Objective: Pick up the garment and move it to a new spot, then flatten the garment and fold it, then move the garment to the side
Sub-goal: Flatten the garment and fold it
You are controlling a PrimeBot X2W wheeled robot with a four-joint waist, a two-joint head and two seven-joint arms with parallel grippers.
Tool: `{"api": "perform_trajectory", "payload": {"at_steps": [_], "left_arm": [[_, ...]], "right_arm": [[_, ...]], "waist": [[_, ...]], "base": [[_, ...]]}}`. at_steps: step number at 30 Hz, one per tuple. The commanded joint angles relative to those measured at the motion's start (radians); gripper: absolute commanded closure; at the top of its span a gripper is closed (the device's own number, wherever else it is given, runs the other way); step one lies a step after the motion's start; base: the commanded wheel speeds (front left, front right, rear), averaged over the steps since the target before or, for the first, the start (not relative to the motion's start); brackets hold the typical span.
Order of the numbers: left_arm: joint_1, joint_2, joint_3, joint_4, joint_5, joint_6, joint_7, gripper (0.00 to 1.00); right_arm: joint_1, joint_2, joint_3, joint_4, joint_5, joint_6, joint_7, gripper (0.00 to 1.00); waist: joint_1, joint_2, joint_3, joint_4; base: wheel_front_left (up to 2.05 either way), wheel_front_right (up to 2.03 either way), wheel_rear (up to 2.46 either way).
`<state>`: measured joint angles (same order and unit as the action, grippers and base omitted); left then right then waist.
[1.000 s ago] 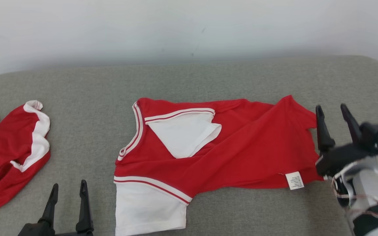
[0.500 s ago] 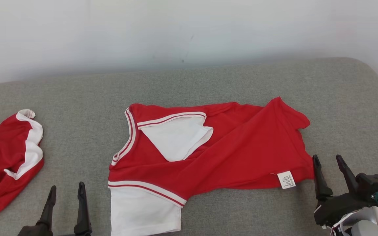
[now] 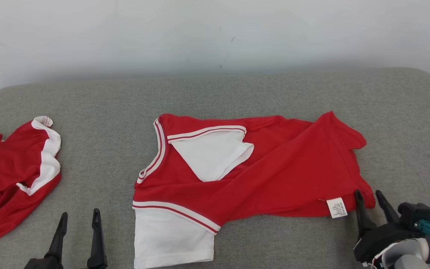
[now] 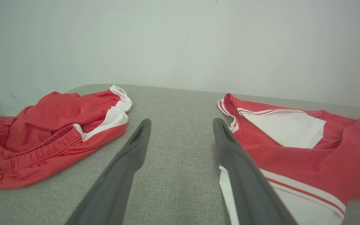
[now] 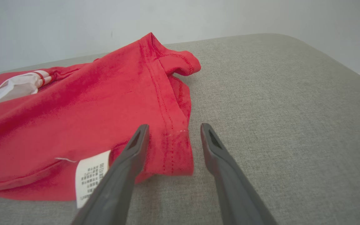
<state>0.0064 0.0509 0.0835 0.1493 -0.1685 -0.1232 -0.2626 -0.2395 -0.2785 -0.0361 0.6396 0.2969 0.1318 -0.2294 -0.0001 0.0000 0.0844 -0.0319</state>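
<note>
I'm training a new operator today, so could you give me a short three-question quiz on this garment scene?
1. True or false: the right tool is shut on the red shirt.
2. Where is the white care label? A) on the shirt's near edge, beside the right tool; B) at the collar; C) on the white sleeve.
3. Fill in: the left tool is open and points at the gap between the shirt and the ___.

Key:
1. False. Its fingers are open at the shirt's hem corner.
2. A.
3. red shorts.
</note>
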Motion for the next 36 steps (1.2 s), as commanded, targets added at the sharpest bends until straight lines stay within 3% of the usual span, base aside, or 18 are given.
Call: {"api": "perform_trajectory", "payload": {"at_steps": [1, 3, 10, 19, 25, 27, 28, 36], "left_arm": [[0.010, -0.001, 0.002, -0.003, 0.006, 0.002, -0.003, 0.00], [0.007, -0.001, 0.003, -0.003, 0.007, 0.002, -0.003, 0.00], [0.009, -0.001, 0.006, -0.004, 0.015, 0.002, -0.003, 0.00], [0.020, -0.001, -0.005, 0.004, -0.004, 0.008, -0.003, 0.00], [0.017, -0.001, -0.014, 0.011, -0.013, 0.016, -0.003, 0.00], [0.015, -0.001, -0.017, 0.014, -0.014, 0.016, -0.003, 0.00], [0.015, -0.001, -0.018, 0.014, -0.015, 0.016, -0.003, 0.00], [0.019, -0.001, -0.022, 0.016, -0.017, 0.017, -0.003, 0.00]], "right_arm": [[-0.016, 0.008, 0.007, 0.012, 0.006, -0.002, -0.009, 0.61], [-0.026, 0.008, 0.015, 0.041, 0.014, -0.002, -0.013, 1.00], [-0.024, 0.018, 0.032, 0.034, 0.016, -0.002, -0.037, 1.00], [0.145, 0.025, 0.033, -0.237, 0.028, -0.002, -0.035, 1.00], [0.230, 0.029, 0.031, -0.267, 0.044, -0.002, -0.035, 1.00], [0.237, 0.031, 0.035, -0.261, 0.050, -0.002, -0.035, 0.55], [0.242, 0.032, 0.036, -0.253, 0.048, -0.002, -0.035, 0.00], [0.232, 0.025, 0.027, -0.249, 0.045, -0.002, -0.035, 0.00]], "waist": [[0.0001, 0.0000, 0.003, 0.003], [0.0001, 0.0000, 0.005, 0.004], [0.0001, 0.0000, 0.003, -0.005], [0.0001, 0.0000, 0.003, -0.043], [0.0001, 0.0000, 0.004, -0.062], [0.0001, 0.0000, 0.004, -0.065], [0.0001, 0.0000, 0.004, -0.066], [0.0001, 0.0000, -0.001, -0.061]], "base": [[0.00, 0.00, 0.00], [0.00, 0.00, 0.00], [0.00, 0.00, 0.00], [0.00, 0.00, 0.00], [0.00, 0.00, 0.00], [0.00, 0.00, 0.00], [0.00, 0.00, 0.00], [0.00, 0.00, 0.00]]}}
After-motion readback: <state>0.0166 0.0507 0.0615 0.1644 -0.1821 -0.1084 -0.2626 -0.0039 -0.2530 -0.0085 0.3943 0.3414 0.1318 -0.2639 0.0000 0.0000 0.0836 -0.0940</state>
